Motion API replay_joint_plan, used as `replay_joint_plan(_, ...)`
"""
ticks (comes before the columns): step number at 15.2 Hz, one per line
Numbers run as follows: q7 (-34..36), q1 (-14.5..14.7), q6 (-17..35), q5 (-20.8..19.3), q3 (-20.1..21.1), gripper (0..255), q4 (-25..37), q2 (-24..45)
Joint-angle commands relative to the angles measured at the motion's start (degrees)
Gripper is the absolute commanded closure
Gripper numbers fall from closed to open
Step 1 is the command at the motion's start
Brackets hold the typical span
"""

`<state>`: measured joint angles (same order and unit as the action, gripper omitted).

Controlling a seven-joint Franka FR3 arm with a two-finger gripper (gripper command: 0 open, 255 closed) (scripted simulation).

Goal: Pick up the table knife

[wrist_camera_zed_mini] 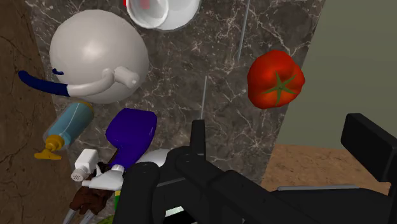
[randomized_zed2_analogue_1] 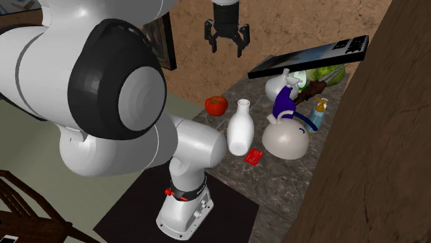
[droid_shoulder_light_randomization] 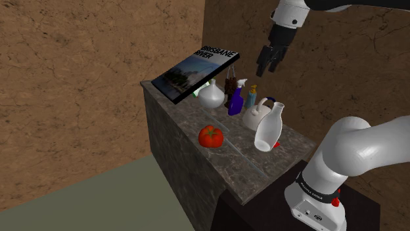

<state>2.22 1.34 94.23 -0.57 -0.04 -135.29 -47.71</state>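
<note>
A thin grey piece, which I take for the table knife, lies flat in the middle of the marble counter (droid_shoulder_light_randomization: 187,141) between the tomato and the white bottle. A brown handle (wrist_camera_zed_mini: 84,198) shows near the spray bottle's white nozzle, and dark brown strips (droid_shoulder_light_randomization: 228,85) stand under the book's edge. My gripper (droid_shoulder_light_randomization: 268,63) hangs high above the counter's back end, open and empty, well clear of the knife. From across, the gripper (randomized_zed2_analogue_1: 226,47) shows its fingers spread. The wrist view has the gripper (wrist_camera_zed_mini: 280,124) open above the counter edge.
A tilted book (droid_shoulder_light_randomization: 194,72) leans over the back. A round white vase (droid_shoulder_light_randomization: 210,97), small blue bottle (droid_shoulder_light_randomization: 251,97), white teapot (droid_shoulder_light_randomization: 256,117), white bottle (droid_shoulder_light_randomization: 268,131) and red chip (droid_shoulder_light_randomization: 276,144) crowd the wall side. A tomato (droid_shoulder_light_randomization: 211,136) sits near the front edge.
</note>
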Motion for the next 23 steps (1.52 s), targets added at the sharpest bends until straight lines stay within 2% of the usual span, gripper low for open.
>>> replay_joint_plan(1, 0.0, 0.0, 0.0, 0.0, 0.0, 0, 0.0, 0.0)
replay_joint_plan(7, 2.9, -0.1, 9.5, 1.0, 1.5, 0, -12.4, -1.9)
replay_joint_plan(13, 6.0, 0.1, 20.3, 2.3, 3.4, 0, -23.0, -1.0)
replay_joint_plan(18, 8.6, 0.5, 30.9, 3.7, 5.2, 0, -30.4, 3.0)
replay_joint_plan(23, 11.5, 1.2, 43.8, 5.3, 7.3, 0, -35.8, 11.2)
